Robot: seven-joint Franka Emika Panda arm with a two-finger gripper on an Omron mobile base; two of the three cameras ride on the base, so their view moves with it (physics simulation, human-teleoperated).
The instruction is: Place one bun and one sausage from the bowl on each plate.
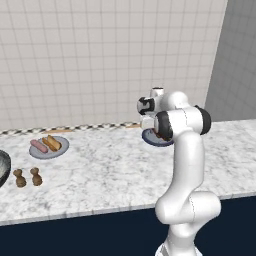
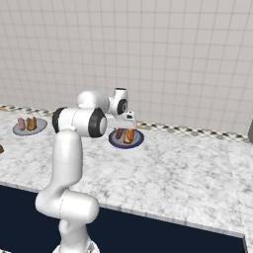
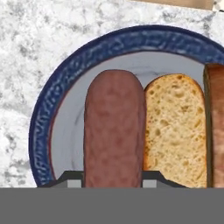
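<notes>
Your gripper (image 3: 112, 183) is sitting right over the dark blue plate (image 3: 57, 87), and its two fingertips (image 3: 70, 180) are clamped on either side of the dark red sausage (image 3: 114, 127). So it's clenched on that sausage, which lies inside the plate's rim; whether it's resting on the plate or held just above it, you can't tell from up there. Just beside the sausage is a bun (image 3: 175, 131), cut face up, touching it along one side.

From the right base view you can see the same blue plate (image 2: 116, 142) near the back of the marble counter (image 2: 188, 168), with the sausage (image 2: 119, 133) and the bun (image 2: 129, 135) side by side on it, the hand hanging right above them.

Over in the left base view, the light grey plate (image 1: 37, 154) is well apart on the counter's left, already carrying the pale pink sausage (image 1: 38, 146) and the second bun (image 1: 51, 143) next to each other. The dark bowl (image 1: 3, 167) peeks in at the left edge, and two small brown shakers (image 1: 27, 177) stand near it.
</notes>
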